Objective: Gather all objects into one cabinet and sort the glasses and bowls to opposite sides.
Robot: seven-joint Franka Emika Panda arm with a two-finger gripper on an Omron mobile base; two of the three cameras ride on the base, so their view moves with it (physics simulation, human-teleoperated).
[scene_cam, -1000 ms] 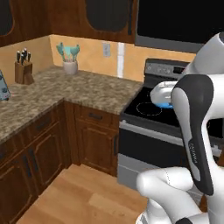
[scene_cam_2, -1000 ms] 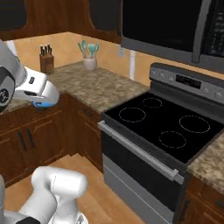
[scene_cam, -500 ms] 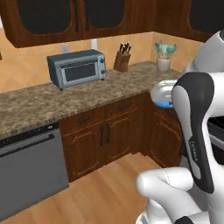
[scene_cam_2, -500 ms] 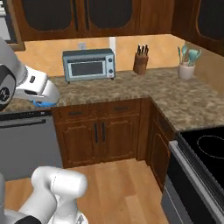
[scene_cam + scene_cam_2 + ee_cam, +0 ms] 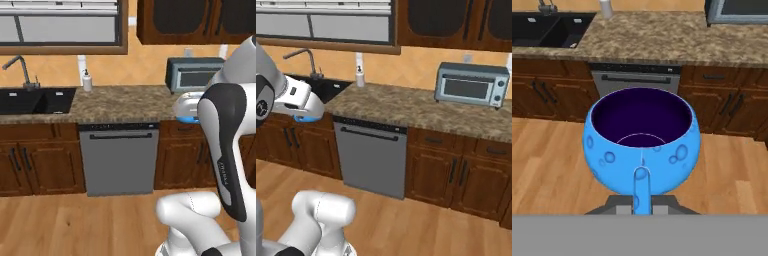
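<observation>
A rounded bright blue mug (image 5: 641,142) with a dark inside sits upright close before the hand camera, its handle towards me. My gripper (image 5: 187,114) is shut on the mug, held at counter height in front of the arm; its fingertips show on either side of the handle. In the base views only a sliver of the blue mug (image 5: 306,119) peeks out below the white hand. Dark brown wall cabinets (image 5: 192,20) (image 5: 456,22) hang with closed doors above the toaster oven. The bowls are out of view.
A granite counter (image 5: 125,102) runs across, with a black sink (image 5: 35,100), a soap bottle (image 5: 87,81) and a toaster oven (image 5: 471,84). A grey dishwasher (image 5: 372,160) stands below among brown base cabinets (image 5: 456,175). Wooden floor (image 5: 552,165) lies between me and them.
The whole picture has swept sideways as the base moved: stove and corner counter are gone, dishwasher, sink and window have come in. The blue mug stays in the shut gripper.
</observation>
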